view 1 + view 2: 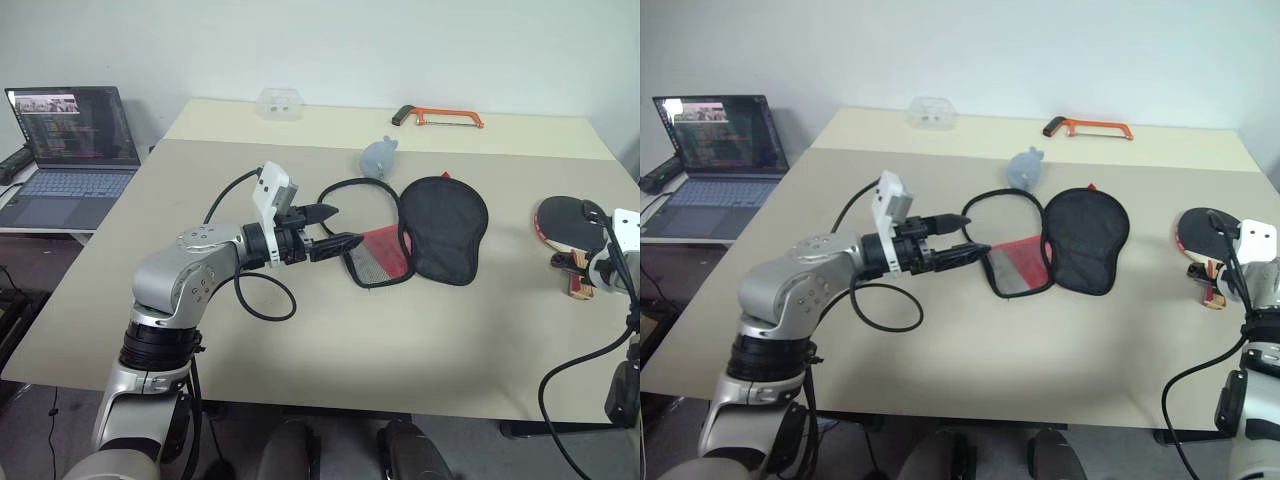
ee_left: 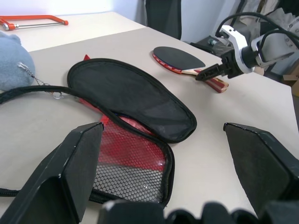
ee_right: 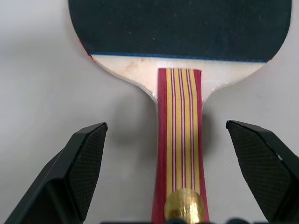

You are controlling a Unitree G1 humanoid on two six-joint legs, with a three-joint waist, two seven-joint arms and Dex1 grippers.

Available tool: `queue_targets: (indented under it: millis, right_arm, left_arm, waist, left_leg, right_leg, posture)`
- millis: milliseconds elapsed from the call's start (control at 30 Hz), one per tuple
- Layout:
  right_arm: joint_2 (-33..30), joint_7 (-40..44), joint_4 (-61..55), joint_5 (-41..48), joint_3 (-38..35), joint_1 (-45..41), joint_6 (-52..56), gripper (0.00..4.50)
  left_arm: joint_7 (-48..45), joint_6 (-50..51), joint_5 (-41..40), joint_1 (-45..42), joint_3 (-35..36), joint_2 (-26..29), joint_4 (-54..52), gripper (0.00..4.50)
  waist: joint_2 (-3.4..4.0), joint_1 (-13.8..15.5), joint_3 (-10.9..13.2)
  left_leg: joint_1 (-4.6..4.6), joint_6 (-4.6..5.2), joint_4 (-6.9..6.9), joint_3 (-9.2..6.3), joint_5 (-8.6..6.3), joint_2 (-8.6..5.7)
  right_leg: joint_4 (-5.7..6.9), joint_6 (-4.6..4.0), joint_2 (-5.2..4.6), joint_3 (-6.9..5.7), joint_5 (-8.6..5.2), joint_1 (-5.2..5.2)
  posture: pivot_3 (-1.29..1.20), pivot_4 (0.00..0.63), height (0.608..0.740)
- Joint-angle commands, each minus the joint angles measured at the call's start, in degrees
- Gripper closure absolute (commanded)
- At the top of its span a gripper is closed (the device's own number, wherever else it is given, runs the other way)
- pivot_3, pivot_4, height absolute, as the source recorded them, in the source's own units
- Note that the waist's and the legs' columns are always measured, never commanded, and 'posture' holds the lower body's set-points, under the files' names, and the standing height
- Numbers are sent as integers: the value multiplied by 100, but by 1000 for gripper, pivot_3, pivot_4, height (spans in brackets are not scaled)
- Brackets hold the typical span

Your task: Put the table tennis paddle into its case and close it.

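Just ahead of the left hand [image 1: 334, 227], fingers spread and empty, lies the case [image 1: 425, 235], unzipped on the tabletop [image 1: 330, 340]. Between the right hand's [image 3: 180, 177] spread fingers lies the table tennis paddle [image 3: 180, 126], ungrasped.

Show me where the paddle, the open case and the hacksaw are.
table tennis paddle [image 3: 180, 140]: right wrist view, on the striped handle.
case [image 1: 445, 228]: left eye view, on the black flap folded open.
orange hacksaw [image 1: 450, 113]: left eye view, on the frame's top bar.
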Motion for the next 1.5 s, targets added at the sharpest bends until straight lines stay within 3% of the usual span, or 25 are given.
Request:
queue_targets:
  millis: [33,100,200,500,933,1100,1300,1500]
  right_arm:
    - [14,-91,32,-44,-34,-206,-269,0]
    - [57,-143,101,-39,-50,-245,-354,0]
    - [100,-199,217,-48,-53,-297,-513,550]
    - [227,-311,488,-58,-13,-452,-775,3466]
    - [385,-503,-460,254,-345,-671,-121,3465]
    - [513,-635,-1443,287,-62,-905,338,3465]
    - [1434,-982,-2623,341,256,-1361,1258,3465]
    - [2729,-1602,-3207,65,539,-1319,1401,3465]
  left_arm:
    - [34,-12,-96,-93,131,-10,-285,21]
    - [59,0,-109,-88,139,-9,-301,21]
    - [84,11,-124,-84,152,8,-311,0]
    - [175,55,-153,-111,183,-6,-310,0]
    - [230,27,-132,-137,161,-94,-248,0]
    - [196,74,-202,-116,221,-71,-306,0]
    - [196,109,-216,-58,219,-33,-349,0]
    - [257,142,-240,-42,207,-75,-416,0]
  waist:
    - [0,-1,0]
    - [0,-2,0]
    - [0,7,0]
    - [0,-90,0]
    - [0,-111,0]
    - [1,-113,1]
    - [3,-132,0]
    - [3,-99,0]
  left_leg:
    - [0,0,0,0,0,0]
    - [0,0,1,1,0,1]
    - [0,0,0,-2,0,1]
    - [3,-1,1,3,0,1]
    - [3,-1,-1,3,0,4]
    - [1,-1,-2,3,0,5]
    - [0,-1,-6,10,0,11]
    - [-11,-1,-5,9,1,16]
  right_leg:
    - [0,0,0,0,0,0]
    - [0,1,0,1,0,0]
    - [0,0,0,-2,0,0]
    - [3,1,2,3,1,1]
    - [2,1,1,6,1,0]
    - [2,1,0,8,1,-5]
    - [11,1,7,15,1,-18]
    - [11,0,-1,12,2,-27]
  posture:
    - [0,150,740]
    - [0,150,740]
    - [0,150,740]
    - [0,150,740]
    - [0,150,740]
    - [0,150,740]
    - [0,150,740]
    - [0,150,740]
